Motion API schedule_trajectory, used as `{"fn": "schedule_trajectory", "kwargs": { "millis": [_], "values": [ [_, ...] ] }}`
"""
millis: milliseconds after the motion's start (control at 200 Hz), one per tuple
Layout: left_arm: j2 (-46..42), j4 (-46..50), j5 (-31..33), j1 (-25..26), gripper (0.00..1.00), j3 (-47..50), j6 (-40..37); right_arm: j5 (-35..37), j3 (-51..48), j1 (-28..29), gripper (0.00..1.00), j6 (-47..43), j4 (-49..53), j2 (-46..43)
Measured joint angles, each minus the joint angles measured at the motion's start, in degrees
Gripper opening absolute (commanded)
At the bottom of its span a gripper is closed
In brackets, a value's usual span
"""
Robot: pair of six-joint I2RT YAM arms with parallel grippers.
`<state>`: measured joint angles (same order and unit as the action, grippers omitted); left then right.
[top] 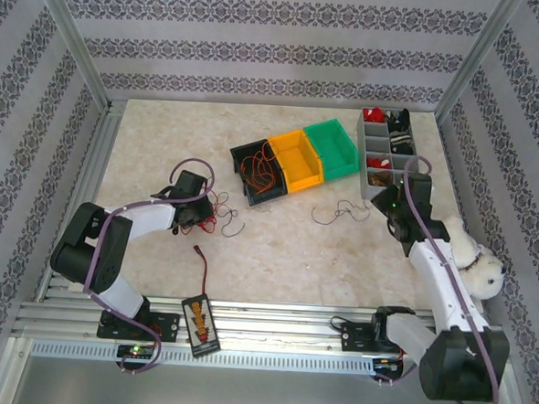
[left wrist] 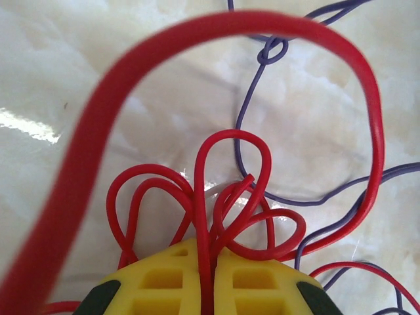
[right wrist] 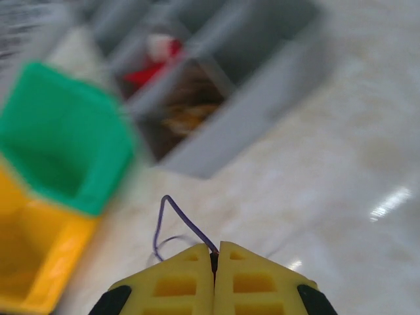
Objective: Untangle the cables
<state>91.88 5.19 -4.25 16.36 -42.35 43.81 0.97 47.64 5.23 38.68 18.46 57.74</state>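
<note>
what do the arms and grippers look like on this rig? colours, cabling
The left arm and right arm: white links, black joint housings, a purple cable looped along each. The left gripper and right gripper: yellow fingers with rectangular cut-outs, dark at the outer corners.

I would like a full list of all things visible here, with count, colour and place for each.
red cables: several loops, red, left part of table
purple cable: at least one, thin, purple, right of centre
black bin: one, black, table centre, orange-red wires inside
orange bin: one, orange, beside it
green bin: one, green, next rightward
organizer: one, grey, far right
plush toy: one, white, right edge
battery pack: one, black, near edge, red wire attached
left gripper: one, yellow, shut on red cables
right gripper: one, yellow, shut on purple cable
</note>
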Motion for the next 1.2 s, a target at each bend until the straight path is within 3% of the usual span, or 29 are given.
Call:
{"fn": "schedule_trajectory", "kwargs": {
  "millis": [195,500,1069,1199],
  "values": [
    [0.4,0.0,0.0,0.0,0.0,-0.3,0.0,-0.2,14.2,7.9,0.0,-4.6,-1.8,2.1],
    [0.2,-0.4,0.0,0.0,0.0,0.0,0.0,-0.2,28.2,10.1,0.0,-8.5,-6.2,19.8],
    [0.4,-0.7,0.0,0.0,0.0,0.0,0.0,4.5,40.9,15.5,0.0,-12.5,-7.0,48.2],
    [0.7,-0.7,0.0,0.0,0.0,-0.3,0.0,3.8,42.3,15.7,0.04,-12.1,-4.8,53.9]
  ]
}}
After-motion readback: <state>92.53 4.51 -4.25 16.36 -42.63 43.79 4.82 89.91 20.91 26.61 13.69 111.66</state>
